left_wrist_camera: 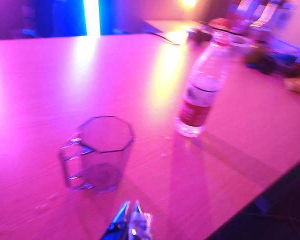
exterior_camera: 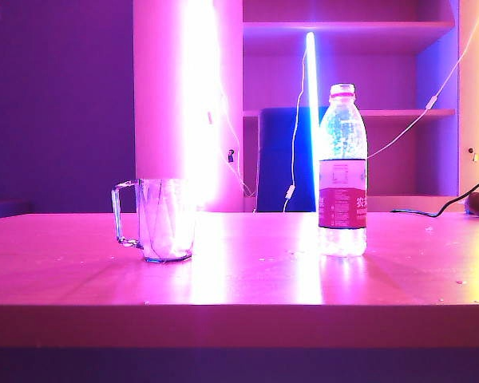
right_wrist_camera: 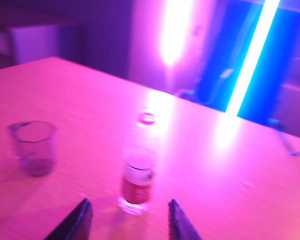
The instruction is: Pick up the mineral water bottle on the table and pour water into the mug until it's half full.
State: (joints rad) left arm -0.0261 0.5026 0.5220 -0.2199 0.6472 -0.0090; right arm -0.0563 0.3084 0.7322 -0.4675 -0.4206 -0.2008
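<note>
- Bottle [exterior_camera: 342,171] is standing upright on the table [exterior_camera: 247,271], well apart from the mug [exterior_camera: 166,220] and untouched, so the pick-up is not yet done.
- Nearest the bottle, the right gripper [right_wrist_camera: 127,220] is hovering just short of it with its two fingers [right_wrist_camera: 72,222] only partly open, the bottle lined up in the gap between them; this looks like the approach for a side grasp around the red label.
- Farther from the bottle, on the mug's side, the left gripper [left_wrist_camera: 131,225] is waiting near the mug; only its fingertips are showing at the picture's edge, close together, holding nothing, though I cannot tell whether they are fully closed.
- The mug is sitting upright, mouth open to the top and seemingly empty, its handle turned away from the bottle, leaving the rim free for pouring.
- Beyond the bottle, a blue light tube [exterior_camera: 310,120] is glowing against the back shelves.
</note>
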